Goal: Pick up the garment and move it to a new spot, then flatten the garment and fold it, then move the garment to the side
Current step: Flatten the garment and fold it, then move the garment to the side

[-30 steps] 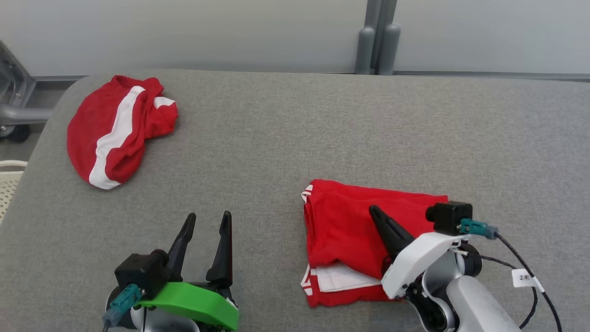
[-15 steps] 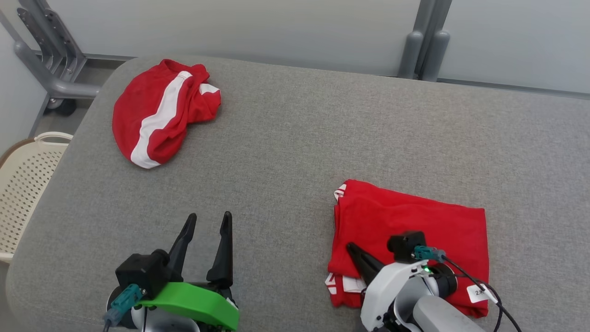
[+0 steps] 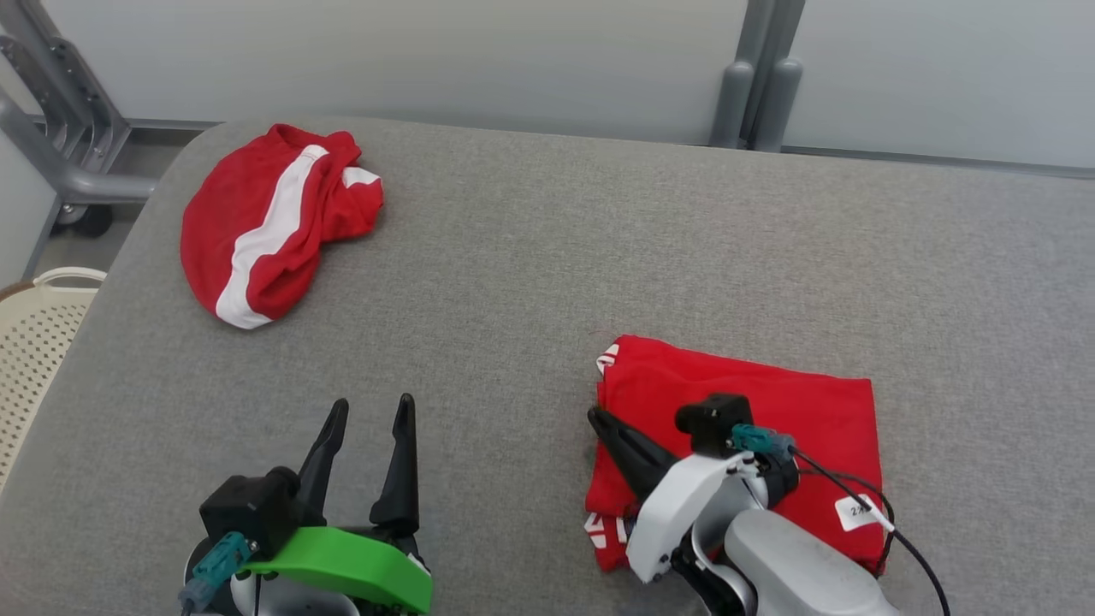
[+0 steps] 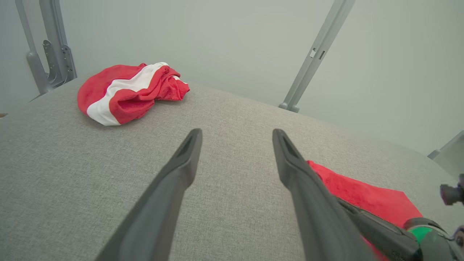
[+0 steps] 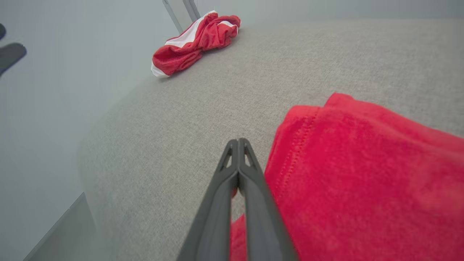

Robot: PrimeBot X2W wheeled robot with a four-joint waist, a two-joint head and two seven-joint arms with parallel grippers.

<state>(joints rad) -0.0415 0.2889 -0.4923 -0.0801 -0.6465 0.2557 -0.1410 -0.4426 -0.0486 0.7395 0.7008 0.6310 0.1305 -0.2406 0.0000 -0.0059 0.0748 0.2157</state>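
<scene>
Your right gripper, fingers pressed together, has slid to the folded garment's left edge, arm hiding its near side; left gripper spread wide; basket cut off

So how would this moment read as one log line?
left hand: open, empty | right hand: shut, at folded garment edge | crumpled garment: far left, untouched

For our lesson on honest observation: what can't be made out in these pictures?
- Folded garment: near edge hidden by the right arm, head view.
- Cable label: print too small, head view.
- Basket: cut off by the left edge, head view.
- Right gripper: whether it touches cloth, unclear in its wrist view.
</scene>
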